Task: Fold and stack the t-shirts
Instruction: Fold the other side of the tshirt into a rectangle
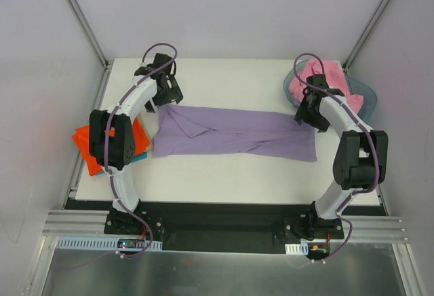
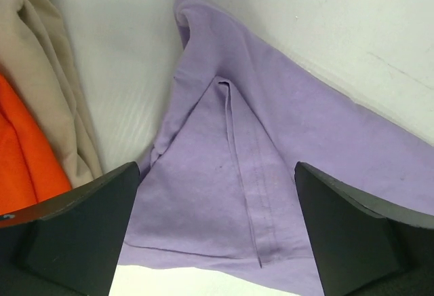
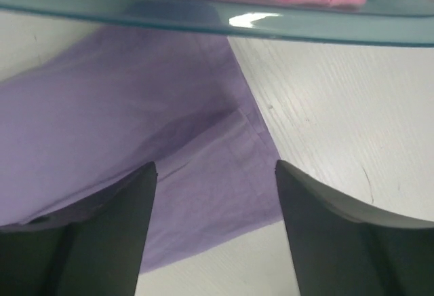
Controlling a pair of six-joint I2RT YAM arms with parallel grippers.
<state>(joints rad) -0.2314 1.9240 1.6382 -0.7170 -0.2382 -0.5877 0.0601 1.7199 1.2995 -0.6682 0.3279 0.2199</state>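
Observation:
The lavender t-shirt (image 1: pixel 234 133) lies flat across the table's middle as a long folded strip. My left gripper (image 1: pixel 167 94) is open just above its far left corner; the left wrist view shows the cloth (image 2: pixel 271 146) between the spread fingers (image 2: pixel 81 228). My right gripper (image 1: pixel 308 115) is open over the shirt's far right corner, seen in the right wrist view (image 3: pixel 135 119). A pink shirt (image 1: pixel 319 82) sits in the basket. An orange-red shirt (image 1: pixel 135 136) lies on a teal one (image 1: pixel 139 156) at the left edge.
The grey-blue plastic basket (image 1: pixel 366 96) stands at the far right corner, its rim (image 3: pixel 217 21) close beside my right gripper. A beige cloth (image 2: pixel 41 72) lies beside the orange shirt (image 2: pixel 20 146) in the left wrist view. White walls enclose the table.

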